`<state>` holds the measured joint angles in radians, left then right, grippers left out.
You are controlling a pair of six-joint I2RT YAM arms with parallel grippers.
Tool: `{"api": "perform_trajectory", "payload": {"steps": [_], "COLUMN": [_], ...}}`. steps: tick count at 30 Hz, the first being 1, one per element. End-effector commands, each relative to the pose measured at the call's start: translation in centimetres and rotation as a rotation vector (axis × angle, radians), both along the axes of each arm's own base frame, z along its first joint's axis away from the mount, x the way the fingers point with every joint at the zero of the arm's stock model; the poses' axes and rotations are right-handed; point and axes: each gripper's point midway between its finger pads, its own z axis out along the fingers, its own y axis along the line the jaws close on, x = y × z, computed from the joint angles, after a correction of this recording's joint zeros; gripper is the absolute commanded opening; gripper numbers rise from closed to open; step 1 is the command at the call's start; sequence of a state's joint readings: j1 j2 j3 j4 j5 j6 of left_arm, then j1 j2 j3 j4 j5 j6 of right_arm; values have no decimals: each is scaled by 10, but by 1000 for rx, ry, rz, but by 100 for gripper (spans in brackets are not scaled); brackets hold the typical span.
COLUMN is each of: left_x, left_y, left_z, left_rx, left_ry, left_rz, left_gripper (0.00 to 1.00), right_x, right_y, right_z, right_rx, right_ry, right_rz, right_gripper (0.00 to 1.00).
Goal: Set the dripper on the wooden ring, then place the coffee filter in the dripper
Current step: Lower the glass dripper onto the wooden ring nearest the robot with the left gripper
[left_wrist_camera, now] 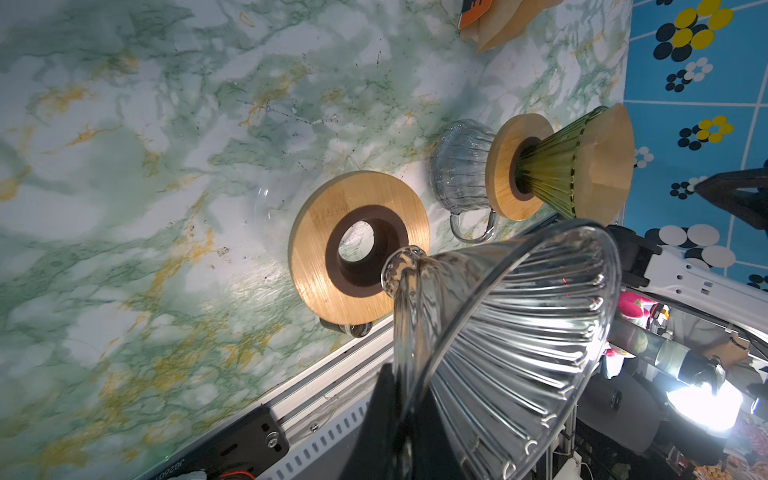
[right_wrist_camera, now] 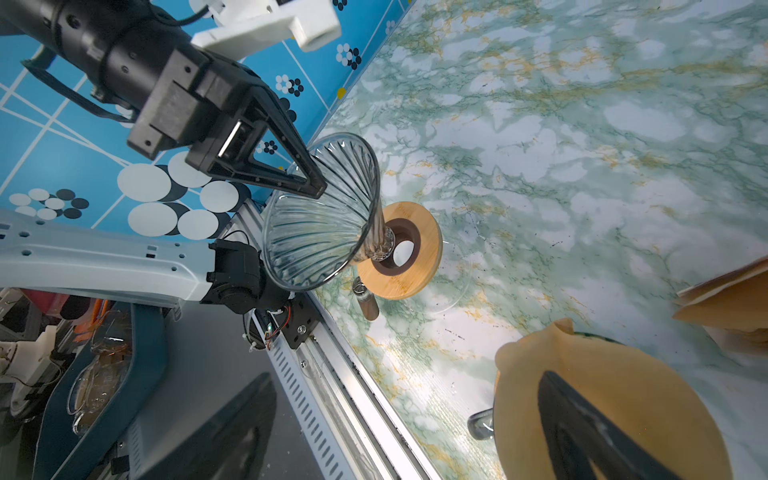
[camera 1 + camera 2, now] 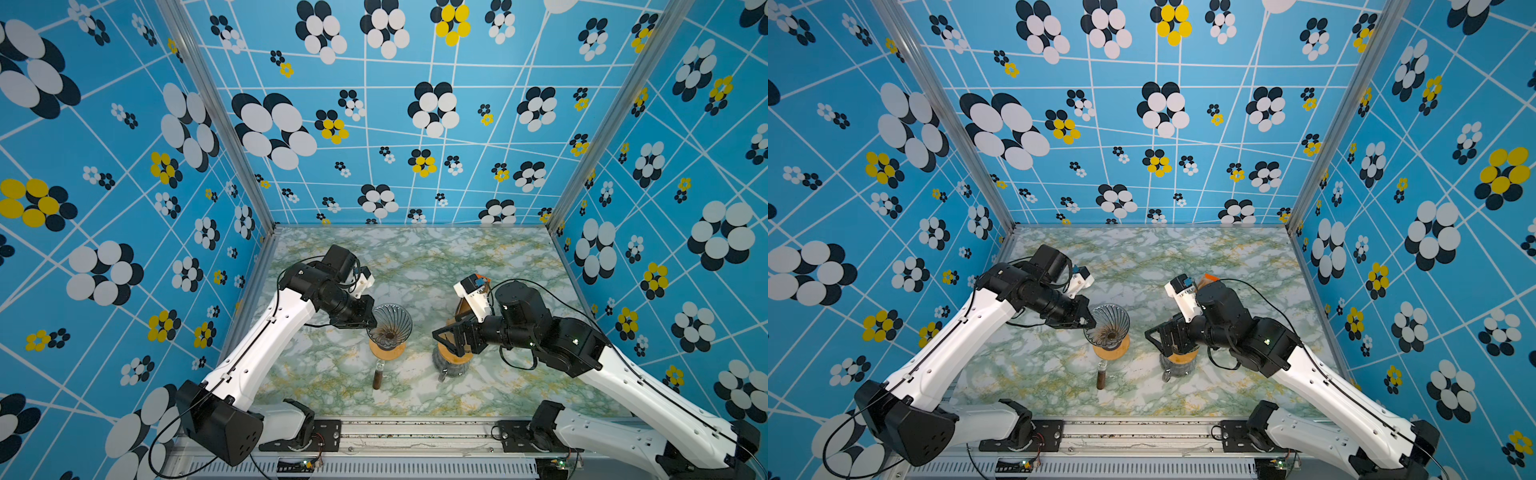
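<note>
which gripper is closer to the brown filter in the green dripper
Right. The right gripper hangs open over the filter; the left gripper sits apart, shut on the clear dripper.

- Left black parallel gripper: jaws clamped on clear ribbed glass dripper rim, near tabletop centre.
- Right black parallel gripper: jaws spread wide, nothing gripped.

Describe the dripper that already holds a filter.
On the marble table, right arm's side, stands a glass carafe with a wooden ring. The dripper on it is green, lined with brown paper; the clear dripper in the left claw is empty.
</note>
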<state>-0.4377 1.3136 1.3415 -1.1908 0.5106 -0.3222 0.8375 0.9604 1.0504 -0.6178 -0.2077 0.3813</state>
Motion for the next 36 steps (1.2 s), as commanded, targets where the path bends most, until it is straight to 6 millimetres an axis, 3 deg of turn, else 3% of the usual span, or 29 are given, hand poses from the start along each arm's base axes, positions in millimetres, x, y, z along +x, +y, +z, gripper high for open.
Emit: {"api": "perform_trajectory", "payload": {"steps": [1, 16, 36], "left_x": [-4, 4, 10], "left_y": [1, 5, 4], "left_z": [-3, -28, -44], "left_rx": [-14, 39, 28], "left_ry": [26, 35, 42], "left_rz": [9, 13, 20], "left_gripper": [6, 6, 6], "right_x": [-1, -4, -2], "right_y": [2, -4, -4], "right_z": [5, 0, -6], "right_rx": [13, 3, -16], "right_ry": [-18, -9, 4], "right_rz": [9, -9, -15], "right_gripper": [100, 99, 99]}}
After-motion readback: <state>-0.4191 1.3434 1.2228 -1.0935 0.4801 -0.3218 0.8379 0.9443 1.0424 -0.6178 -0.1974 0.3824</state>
